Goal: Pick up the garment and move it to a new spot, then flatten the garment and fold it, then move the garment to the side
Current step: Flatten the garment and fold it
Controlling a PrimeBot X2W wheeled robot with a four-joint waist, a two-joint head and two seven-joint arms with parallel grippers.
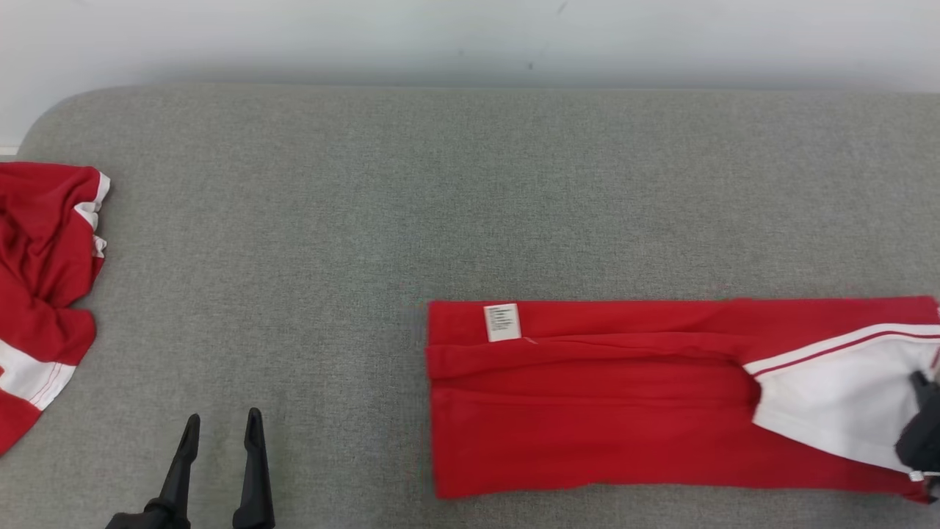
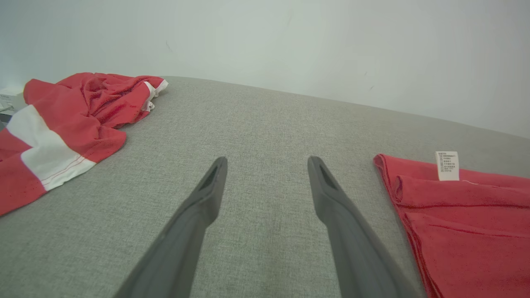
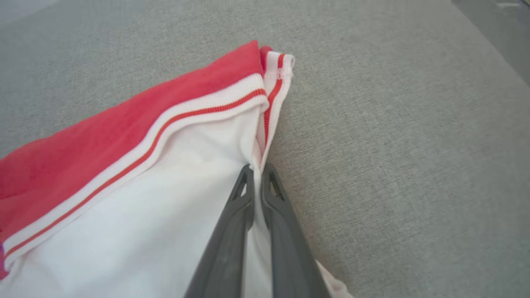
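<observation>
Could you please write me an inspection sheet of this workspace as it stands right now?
Surface: grey fabric surface, flat, with a rounded far-left corner.
Job's things: folded red garment lies as a long flat strip on the robot's right side. Its care label faces up near the left end, and its white part is at the right end.
Clutter: crumpled red-and-white garment at the left edge, apart from the folded one.
Grippers: left gripper is open with nothing between its fingers. Right gripper is shut on the white edge of the folded red garment.
Cables: nothing seen.
Surroundings: pale wall behind the surface.
</observation>
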